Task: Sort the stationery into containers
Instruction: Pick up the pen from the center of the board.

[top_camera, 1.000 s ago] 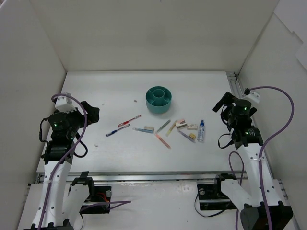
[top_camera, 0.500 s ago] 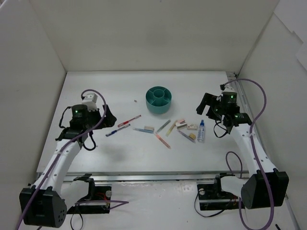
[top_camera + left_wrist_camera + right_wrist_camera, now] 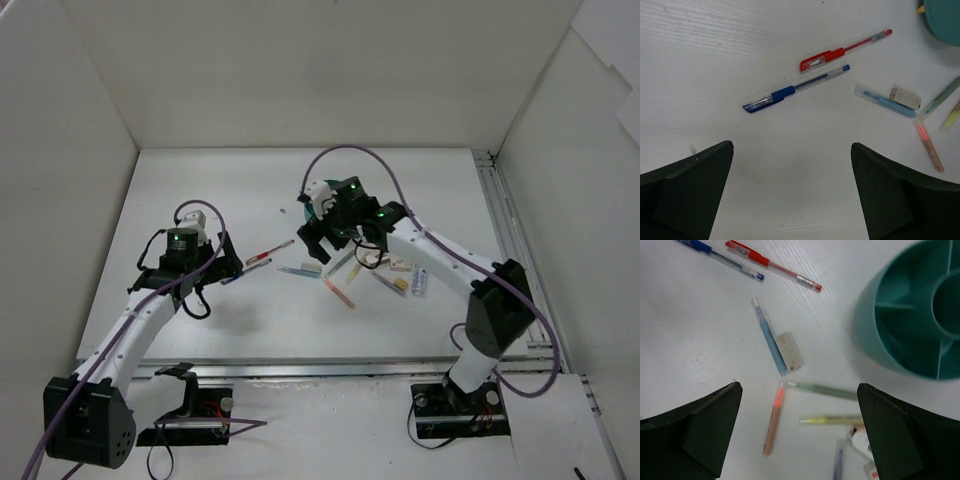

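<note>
Right wrist view: the teal organizer (image 3: 875, 340) shows its divided compartments at 2 o'clock of the right gripper (image 3: 799, 386) — the top view hides most of it behind that arm. Jaws spread wide, holding nothing; the light-blue pen (image 3: 769, 337) and an eraser (image 3: 790, 351) lie at 11 o'clock. Left gripper (image 3: 791, 146): likewise spread and empty — blue pen (image 3: 795, 89) at 12 o'clock, red pen (image 3: 845, 50) just beyond.

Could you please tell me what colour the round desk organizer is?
The organizer is teal all over, seen best in the right wrist view.
</note>
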`<state>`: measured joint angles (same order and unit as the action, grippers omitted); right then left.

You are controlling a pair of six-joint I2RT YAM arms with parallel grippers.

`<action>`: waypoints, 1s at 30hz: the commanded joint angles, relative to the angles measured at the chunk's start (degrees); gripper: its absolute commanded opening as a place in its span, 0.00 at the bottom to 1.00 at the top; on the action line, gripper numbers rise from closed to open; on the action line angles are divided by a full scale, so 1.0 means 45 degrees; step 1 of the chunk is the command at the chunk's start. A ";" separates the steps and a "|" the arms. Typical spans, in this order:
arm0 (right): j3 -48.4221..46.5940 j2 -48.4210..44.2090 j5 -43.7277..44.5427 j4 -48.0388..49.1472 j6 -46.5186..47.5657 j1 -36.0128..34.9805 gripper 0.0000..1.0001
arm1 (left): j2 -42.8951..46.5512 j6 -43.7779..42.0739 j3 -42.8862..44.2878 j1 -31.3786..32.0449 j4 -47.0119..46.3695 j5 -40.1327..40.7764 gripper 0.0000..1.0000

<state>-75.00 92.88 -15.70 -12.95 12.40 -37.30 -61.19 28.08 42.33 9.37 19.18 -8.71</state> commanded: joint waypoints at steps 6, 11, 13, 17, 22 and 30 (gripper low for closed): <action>-0.4476 0.3749 -0.1218 -0.0456 0.5571 -0.1005 0.98 | 0.2190 0.1708 -0.0500 -0.0205 0.1361 0.1661 1.00; -0.5889 0.5548 0.0202 -0.1496 0.7826 -0.1495 0.97 | 0.2521 0.2003 -0.0595 -0.0206 0.1754 0.1565 1.00; -0.6826 0.6482 0.0384 -0.2061 0.8803 -0.1672 0.92 | 0.2737 0.2101 -0.0753 -0.0322 0.1637 0.1564 1.00; -0.7843 0.7639 0.0481 -0.2649 1.0229 -0.1906 0.86 | 0.3245 0.2120 -0.1026 -0.0323 0.1675 0.1506 1.00; -0.8897 0.8284 -0.0746 -0.2727 1.1013 -0.1868 0.73 | 0.3402 0.2023 -0.1125 -0.0323 0.1772 0.1214 1.00; -0.9895 0.9300 -0.2135 -0.2981 1.1306 -0.1419 0.59 | 0.3305 0.2003 -0.1320 -0.0323 0.1579 0.0783 1.00</action>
<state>-116.79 134.93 -21.76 -25.54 61.36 -44.69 -46.24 36.67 35.70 8.23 27.83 -4.05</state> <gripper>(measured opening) 0.602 0.996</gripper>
